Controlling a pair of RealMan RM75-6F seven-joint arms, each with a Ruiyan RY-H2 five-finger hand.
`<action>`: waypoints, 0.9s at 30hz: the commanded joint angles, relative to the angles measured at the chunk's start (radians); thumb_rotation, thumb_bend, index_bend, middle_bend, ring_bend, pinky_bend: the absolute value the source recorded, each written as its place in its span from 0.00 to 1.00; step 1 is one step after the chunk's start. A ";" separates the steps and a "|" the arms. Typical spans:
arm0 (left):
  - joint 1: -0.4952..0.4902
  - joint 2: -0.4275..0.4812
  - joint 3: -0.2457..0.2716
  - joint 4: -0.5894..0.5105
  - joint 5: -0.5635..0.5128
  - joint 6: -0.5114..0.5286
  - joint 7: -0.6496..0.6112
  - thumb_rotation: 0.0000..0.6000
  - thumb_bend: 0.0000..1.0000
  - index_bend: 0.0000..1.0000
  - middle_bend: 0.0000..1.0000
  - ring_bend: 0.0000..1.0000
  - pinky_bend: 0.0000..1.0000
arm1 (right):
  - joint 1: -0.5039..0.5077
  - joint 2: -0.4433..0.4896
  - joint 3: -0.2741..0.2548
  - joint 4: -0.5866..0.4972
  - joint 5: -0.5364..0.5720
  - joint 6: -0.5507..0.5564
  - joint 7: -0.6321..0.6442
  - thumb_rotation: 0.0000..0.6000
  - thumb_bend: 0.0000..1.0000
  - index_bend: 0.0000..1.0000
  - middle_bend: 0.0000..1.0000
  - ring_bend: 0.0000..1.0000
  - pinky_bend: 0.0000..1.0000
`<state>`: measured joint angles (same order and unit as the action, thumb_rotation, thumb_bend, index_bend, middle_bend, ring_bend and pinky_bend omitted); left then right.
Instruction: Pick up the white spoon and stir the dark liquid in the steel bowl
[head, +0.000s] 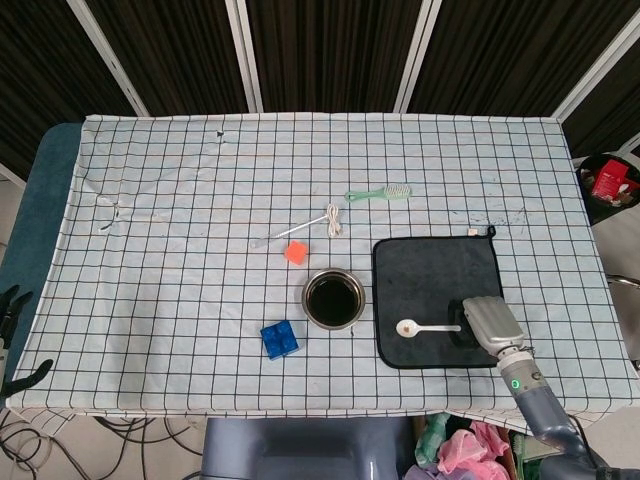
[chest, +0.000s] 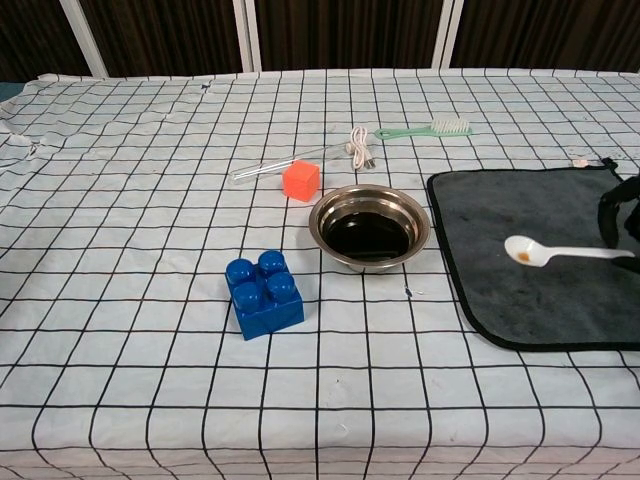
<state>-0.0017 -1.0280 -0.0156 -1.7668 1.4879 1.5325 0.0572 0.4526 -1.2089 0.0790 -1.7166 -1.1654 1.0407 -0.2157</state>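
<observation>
The white spoon (head: 423, 326) (chest: 558, 252) hangs above the dark grey mat (head: 436, 270) (chest: 520, 215), its bowl pointing left toward the steel bowl. My right hand (head: 490, 324) (chest: 622, 212) holds its handle end at the mat's right side; only its dark fingers show at the right edge of the chest view. A brown smear marks the spoon's bowl. The steel bowl (head: 334, 298) (chest: 369, 226) of dark liquid stands left of the mat, apart from the spoon. My left hand (head: 10, 304) shows only as dark fingertips at the far left edge, off the table.
A blue block (head: 279, 339) (chest: 264, 292) lies front left of the bowl, an orange cube (head: 295, 252) (chest: 301, 180) behind it. A clear rod (chest: 268, 165), a white cable (chest: 358, 147) and a green brush (head: 379, 193) (chest: 425, 130) lie further back.
</observation>
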 joint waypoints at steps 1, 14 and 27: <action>0.003 0.003 0.003 -0.002 0.007 0.006 -0.007 1.00 0.20 0.09 0.01 0.00 0.00 | -0.007 0.035 0.020 -0.020 -0.029 0.044 -0.009 1.00 0.39 0.59 0.81 0.92 0.91; 0.021 0.026 0.013 0.004 0.027 0.031 -0.053 1.00 0.20 0.09 0.01 0.00 0.00 | 0.126 -0.071 0.110 0.079 -0.122 0.110 -0.312 1.00 0.39 0.59 0.81 0.93 0.92; 0.031 0.019 -0.028 0.013 -0.045 0.054 -0.047 1.00 0.20 0.09 0.01 0.00 0.00 | 0.275 -0.176 0.139 0.252 -0.261 0.106 -0.467 1.00 0.39 0.59 0.83 0.95 0.95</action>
<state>0.0292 -1.0077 -0.0413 -1.7541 1.4456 1.5874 0.0081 0.7059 -1.3602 0.2273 -1.5050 -1.3842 1.1347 -0.6631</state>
